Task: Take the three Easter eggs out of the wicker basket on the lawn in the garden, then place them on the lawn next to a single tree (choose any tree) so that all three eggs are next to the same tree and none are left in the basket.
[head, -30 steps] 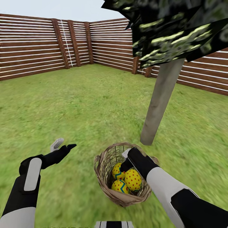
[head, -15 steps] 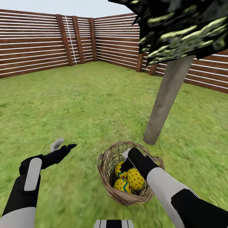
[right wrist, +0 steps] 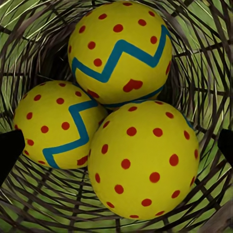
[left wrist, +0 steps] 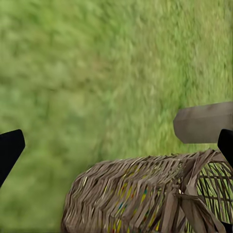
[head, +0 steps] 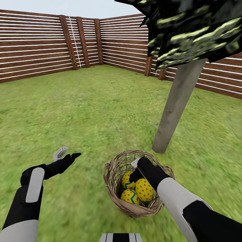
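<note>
Easter eggs: 3, all inside the wicker basket: first egg [head: 144, 190], second egg [head: 130, 196], third egg [head: 127, 180].
Wicker basket: 1 [head: 112, 183], on the lawn just in front of the tree.
Tree: 1 [head: 174, 107], trunk base just beyond the basket.
Lawn: 1 [head: 101, 107].
Fence: 1 run of horizontal slats [head: 33, 47], well beyond the basket.
Arms: 2.
Tools: 2; left tool [head: 67, 154] beside the basket, right tool [head: 136, 168] over the basket.

White-and-black arms, black claws
</note>
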